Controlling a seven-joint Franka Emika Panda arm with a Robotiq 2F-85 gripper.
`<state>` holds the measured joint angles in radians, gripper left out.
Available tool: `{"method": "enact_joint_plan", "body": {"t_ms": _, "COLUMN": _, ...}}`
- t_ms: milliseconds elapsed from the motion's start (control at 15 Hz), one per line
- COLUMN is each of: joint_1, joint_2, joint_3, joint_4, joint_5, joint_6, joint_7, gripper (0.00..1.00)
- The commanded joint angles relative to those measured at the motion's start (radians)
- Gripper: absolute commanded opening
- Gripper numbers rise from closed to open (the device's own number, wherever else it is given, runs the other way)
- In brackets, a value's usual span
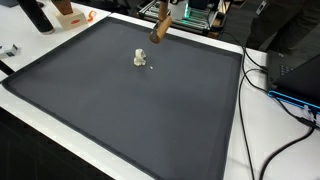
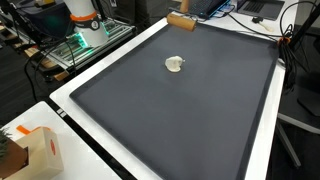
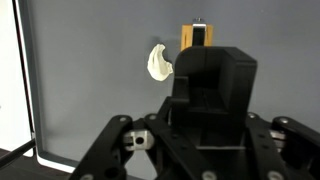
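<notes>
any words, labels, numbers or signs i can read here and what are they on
None can be read.
The small white object, the wooden block and the dark mat show no print.
The cardboard box bears an orange mark, too blurred to read.

No readable text or labels

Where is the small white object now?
The small white object lies on the dark grey mat in both exterior views, near but apart from the brown wooden block.
</notes>
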<state>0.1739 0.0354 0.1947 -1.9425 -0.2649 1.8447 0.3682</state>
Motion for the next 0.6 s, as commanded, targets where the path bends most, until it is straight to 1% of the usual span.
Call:
{"method": "enact_joint_plan", "body": {"t_ms": 0, "joint_1": 0.033, "joint_2": 0.012, "joint_3": 0.014, "joint_4": -0.015, "joint_5": -0.074, "joint_6": 0.01, "joint_7": -0.037, "gripper": 0.24}}
{"method": "enact_joint_plan", "body": {"t_ms": 400, "joint_1": 0.081, "joint_2": 0.054, "joint_3": 0.028, "joint_4": -0.035, "joint_5": -0.232, "joint_6": 0.085, "joint_7": -0.048, "gripper": 0.24}}
{"method": "enact_joint_plan", "body": {"t_ms": 533, "joint_1": 0.09, "joint_2": 0.065, "joint_3": 0.027, "joint_4": -0.044, "joint_5": -0.267, "joint_6": 0.119, "joint_7": -0.045, "gripper": 0.24}}
